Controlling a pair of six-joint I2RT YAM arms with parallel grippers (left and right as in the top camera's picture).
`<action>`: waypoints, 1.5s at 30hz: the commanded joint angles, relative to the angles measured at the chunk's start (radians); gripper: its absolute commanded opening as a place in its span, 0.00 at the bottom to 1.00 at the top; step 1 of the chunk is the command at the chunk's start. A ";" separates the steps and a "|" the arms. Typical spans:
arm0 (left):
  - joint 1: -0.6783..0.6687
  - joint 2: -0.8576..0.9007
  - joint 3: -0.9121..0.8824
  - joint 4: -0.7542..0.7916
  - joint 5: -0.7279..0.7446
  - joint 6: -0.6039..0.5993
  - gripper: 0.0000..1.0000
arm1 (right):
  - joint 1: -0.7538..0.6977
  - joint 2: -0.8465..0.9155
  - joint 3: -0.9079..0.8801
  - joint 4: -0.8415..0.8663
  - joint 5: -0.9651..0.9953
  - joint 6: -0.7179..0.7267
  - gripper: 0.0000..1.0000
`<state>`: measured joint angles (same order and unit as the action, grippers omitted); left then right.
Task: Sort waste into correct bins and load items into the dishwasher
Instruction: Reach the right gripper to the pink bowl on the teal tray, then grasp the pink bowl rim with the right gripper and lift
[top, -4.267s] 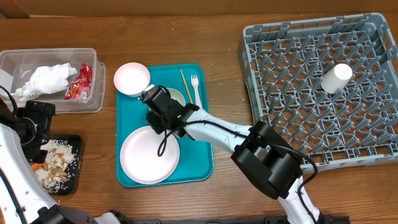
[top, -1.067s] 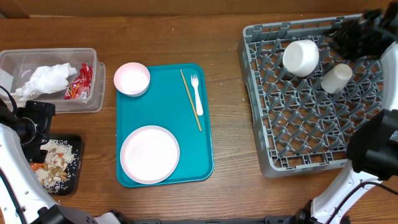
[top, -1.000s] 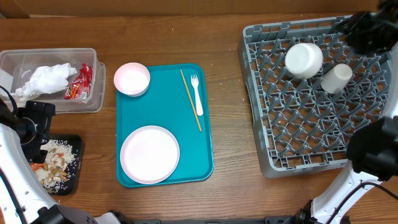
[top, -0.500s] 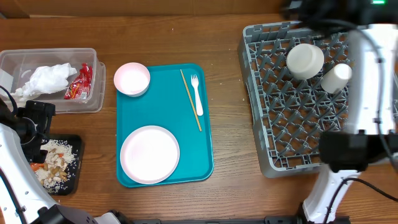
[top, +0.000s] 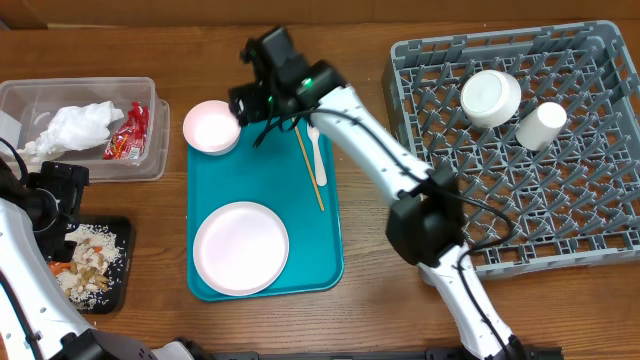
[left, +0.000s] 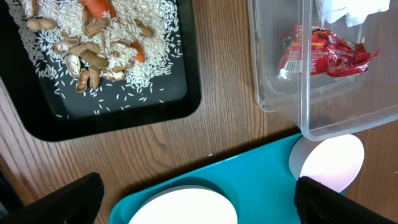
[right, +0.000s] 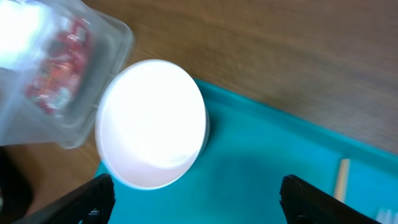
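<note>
Dish loading is in hand: the right gripper (top: 252, 104), jaws wide and empty, hovers by the pinkish bowl (top: 212, 127) at the teal tray (top: 300, 270) corner. Next, I think, it must lower onto the rim. The left gripper (left: 198, 190) jaws are wide too.

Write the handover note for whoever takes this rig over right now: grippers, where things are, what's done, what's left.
Left gripper: open, empty, near the black tray.
Right gripper: open, empty, above the corner of the teal tray, by the pinkish bowl.
Done: napkins and red wrapper are in the clear tub; food scraps are in the black tray; pale bowl and cup are in the dish rack.
To do: the pinkish bowl, plus the plate, fork and chopstick on the teal tray, go into the dish rack.
</note>
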<state>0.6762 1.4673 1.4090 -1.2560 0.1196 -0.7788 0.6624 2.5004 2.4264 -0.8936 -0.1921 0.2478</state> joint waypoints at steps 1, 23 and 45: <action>0.002 0.004 0.008 0.001 -0.007 0.008 1.00 | 0.024 0.068 0.001 0.051 0.049 0.072 0.85; -0.002 0.005 0.008 0.001 -0.008 0.008 1.00 | 0.040 0.128 -0.047 0.071 0.096 0.132 0.45; -0.002 0.005 0.008 0.001 -0.007 0.008 1.00 | -0.013 -0.105 0.045 -0.239 0.161 0.059 0.50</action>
<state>0.6758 1.4673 1.4090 -1.2564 0.1196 -0.7788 0.6178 2.4557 2.4405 -1.1641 0.0784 0.3820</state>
